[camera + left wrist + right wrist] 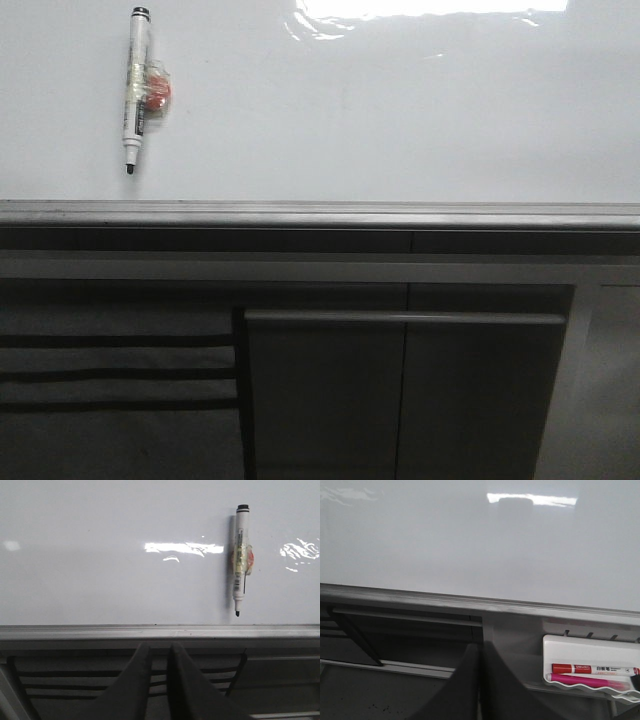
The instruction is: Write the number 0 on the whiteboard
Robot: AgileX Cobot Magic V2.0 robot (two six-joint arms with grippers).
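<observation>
A white marker pen (137,88) with a black cap and tip lay uncapped-end down, a red and clear blob (156,92) stuck to its barrel. Dark grey cabinet panels (400,395) stood below. A white tray (590,672) held a red marker (594,669) above a pink one (585,681), just beside the right end effector.

Glossy white whiteboard (400,110), grey frame; white marker (135,90), black tip.
</observation>
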